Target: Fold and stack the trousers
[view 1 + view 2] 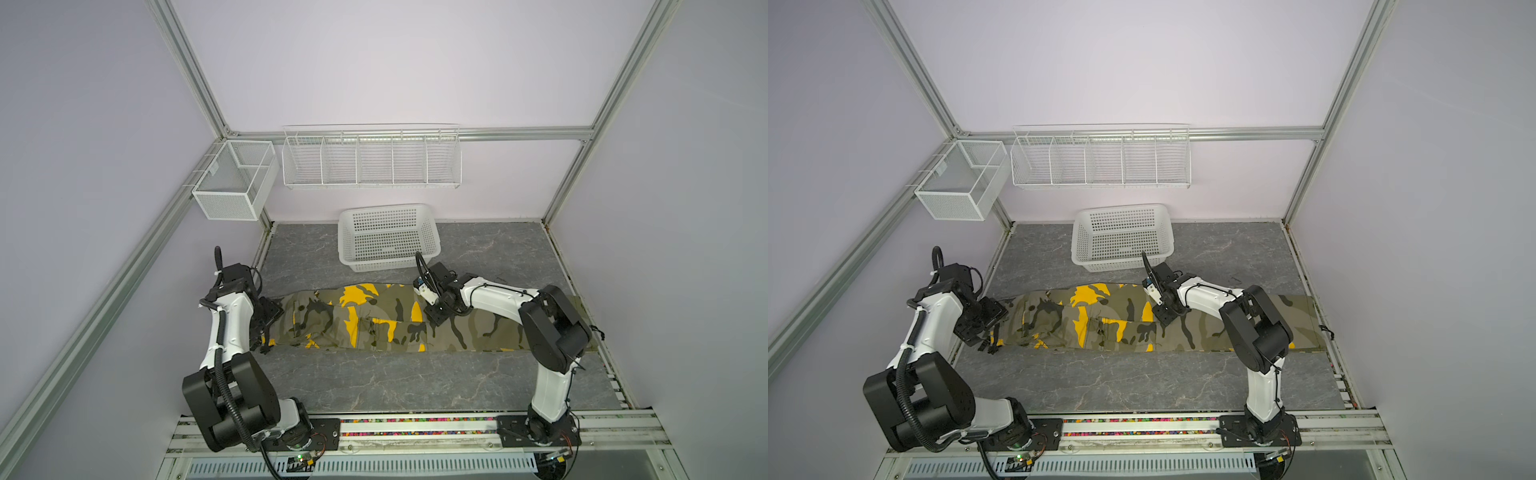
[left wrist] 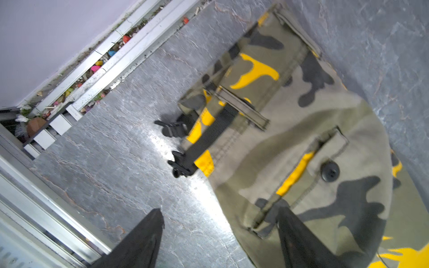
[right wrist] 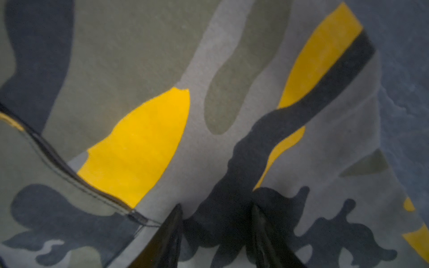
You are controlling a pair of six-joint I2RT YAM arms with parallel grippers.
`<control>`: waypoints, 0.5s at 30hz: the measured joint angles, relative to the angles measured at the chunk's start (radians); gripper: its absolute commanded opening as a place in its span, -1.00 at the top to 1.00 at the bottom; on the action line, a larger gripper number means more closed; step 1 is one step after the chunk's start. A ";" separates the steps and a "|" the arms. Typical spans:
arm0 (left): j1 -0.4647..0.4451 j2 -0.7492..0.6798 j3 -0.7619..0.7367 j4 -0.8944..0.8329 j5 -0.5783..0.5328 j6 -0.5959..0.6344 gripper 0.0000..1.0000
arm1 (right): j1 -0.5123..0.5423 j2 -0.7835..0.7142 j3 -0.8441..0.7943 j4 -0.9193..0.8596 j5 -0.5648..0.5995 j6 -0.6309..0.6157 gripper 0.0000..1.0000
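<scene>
Tabletop (image 1: pixel 415 382) | trousers (image 1: pixel 374 324) flat | L end effector (image 2: pixel 219 210): waistband (image 2: pixel 241 109) | R end effector (image 3: pixel 216 206): mid-leg

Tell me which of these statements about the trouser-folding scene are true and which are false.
1. The trousers lie stretched out across the table. True.
2. The white basket holds folded clothes. False: it is empty.
3. The left end effector is open, at the waistband end. True.
4. The right end effector hangs over the basket. False: it is over the middle of the trousers.
</scene>
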 measured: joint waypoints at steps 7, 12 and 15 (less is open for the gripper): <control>0.117 0.000 -0.097 0.047 0.038 -0.030 -0.56 | -0.016 -0.040 -0.034 -0.018 -0.025 0.029 -0.10; 0.137 0.011 -0.176 0.101 0.090 -0.080 -0.50 | -0.016 -0.073 -0.036 -0.021 -0.082 0.066 -0.14; 0.137 0.042 -0.203 0.150 0.118 -0.107 -0.39 | -0.010 -0.085 -0.032 -0.025 -0.103 0.081 -0.15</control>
